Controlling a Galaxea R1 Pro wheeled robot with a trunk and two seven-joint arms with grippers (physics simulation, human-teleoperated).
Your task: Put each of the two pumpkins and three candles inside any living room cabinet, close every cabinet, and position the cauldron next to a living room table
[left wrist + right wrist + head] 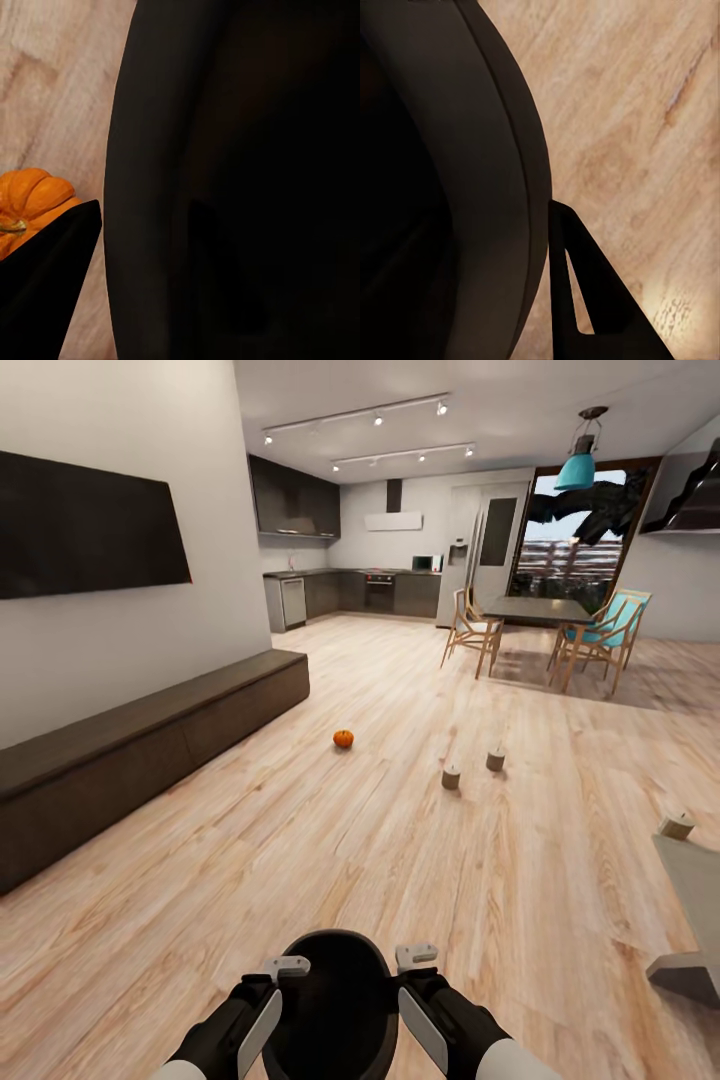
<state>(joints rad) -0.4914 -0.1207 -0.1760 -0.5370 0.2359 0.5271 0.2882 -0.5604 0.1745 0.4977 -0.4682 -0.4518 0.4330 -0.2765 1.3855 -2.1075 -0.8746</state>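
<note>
Wood floor (330,840) of living room runs ahead of us, long dark cabinet (150,745) against left wall, all fronts shut. Pumpkin (343,738) mid-floor, three candles (451,777) further right, one beside pale table (700,900). We carry black cauldron (335,1000) low between both arms: left gripper (285,966) and right gripper (415,956) each clamped on rim, likely for balance. Second pumpkin (30,206) near left gripper.

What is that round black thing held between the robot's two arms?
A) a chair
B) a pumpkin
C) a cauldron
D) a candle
C: a wide-mouthed black cauldron sits between the left gripper and the right gripper, one at each side of its rim.
</note>
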